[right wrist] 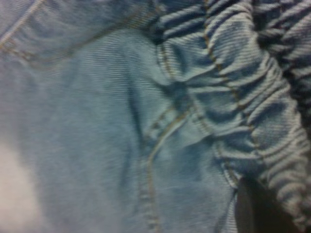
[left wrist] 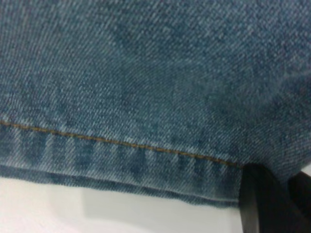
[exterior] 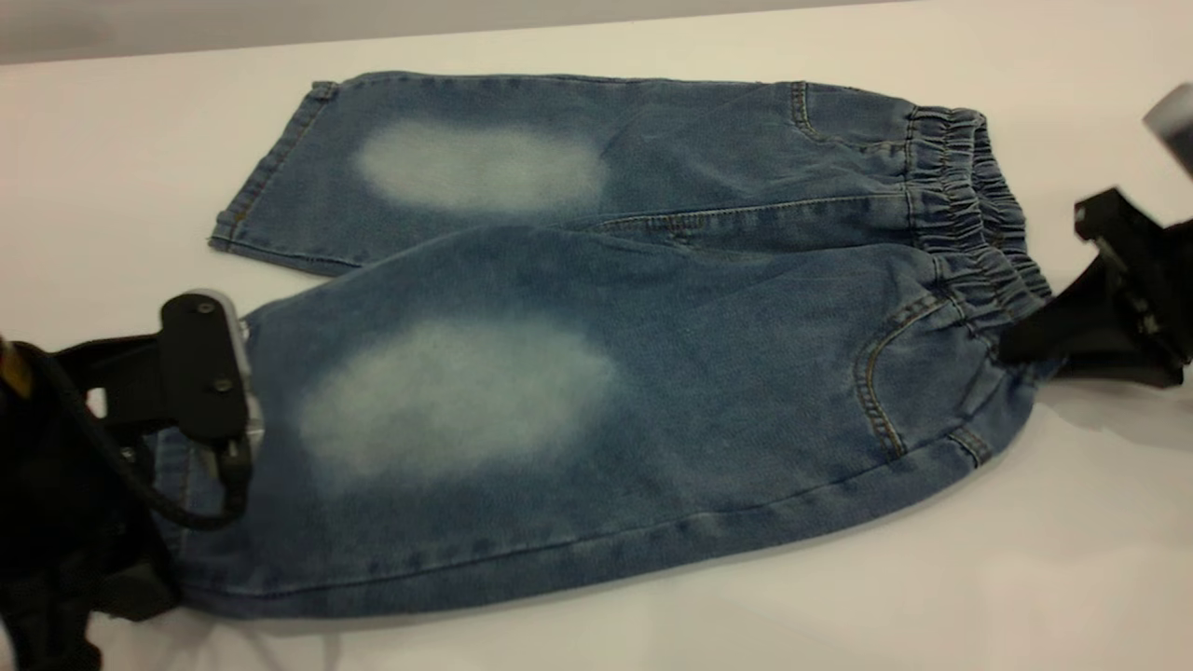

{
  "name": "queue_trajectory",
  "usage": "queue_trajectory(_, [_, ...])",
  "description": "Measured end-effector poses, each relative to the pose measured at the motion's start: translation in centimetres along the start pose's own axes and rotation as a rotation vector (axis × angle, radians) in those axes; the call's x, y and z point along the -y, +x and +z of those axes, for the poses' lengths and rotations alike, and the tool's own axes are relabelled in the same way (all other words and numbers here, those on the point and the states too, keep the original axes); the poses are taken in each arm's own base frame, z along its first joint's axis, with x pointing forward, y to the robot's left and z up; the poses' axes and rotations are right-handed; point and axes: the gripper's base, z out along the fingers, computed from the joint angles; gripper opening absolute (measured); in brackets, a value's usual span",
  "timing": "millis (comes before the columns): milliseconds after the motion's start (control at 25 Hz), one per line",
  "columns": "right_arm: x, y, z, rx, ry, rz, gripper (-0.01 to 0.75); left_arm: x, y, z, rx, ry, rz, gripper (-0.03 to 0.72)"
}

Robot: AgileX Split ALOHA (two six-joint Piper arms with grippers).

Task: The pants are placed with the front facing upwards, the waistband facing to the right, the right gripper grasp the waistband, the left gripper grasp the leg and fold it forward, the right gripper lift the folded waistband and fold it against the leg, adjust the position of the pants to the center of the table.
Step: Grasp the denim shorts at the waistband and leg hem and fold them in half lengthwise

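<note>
Pants [exterior: 596, 373] lie flat on the counter [exterior: 1072, 559], waistband [exterior: 969, 224] rightward. Left gripper [exterior: 210, 447] sits at the near leg's hem, right gripper [exterior: 1025, 340] at the waistband's near end; both grippers' fingers pinch denim.

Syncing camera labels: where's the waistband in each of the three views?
Exterior: the waistband runs along the pants' right end, with the right gripper at its near corner.
Left wrist: not in it; only the leg hem.
Right wrist: puckered band fills one side, beside a dark fingertip.
Shared landmark: tan stitching.
</note>
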Motion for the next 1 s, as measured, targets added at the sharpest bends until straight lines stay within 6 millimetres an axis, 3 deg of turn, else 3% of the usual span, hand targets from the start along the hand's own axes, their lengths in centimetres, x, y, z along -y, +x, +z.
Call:
queue_trajectory(360, [-2.6, 2.3, -3.0, 0.031, -0.040, -0.038, 0.035, -0.5, -0.6, -3.9, 0.100, -0.098, -0.001, 0.061])
queue_trajectory(680, [-3.8, 6.2, -5.3, 0.030, -0.045, -0.033, 0.035, -0.1, -0.1, -8.1, 0.166, -0.162, -0.006, 0.061])
queue_trajectory(840, [-4.8, 6.0, -6.2, 0.072, -0.070, -0.027, 0.035, -0.5, -0.3, -10.8, 0.277, -0.321, 0.056, 0.061])
queue_trajectory(1000, [-5.3, 5.6, -6.7, 0.122, -0.087, -0.007, 0.035, -2.2, -1.6, -13.3, 0.418, -0.502, 0.093, 0.061])
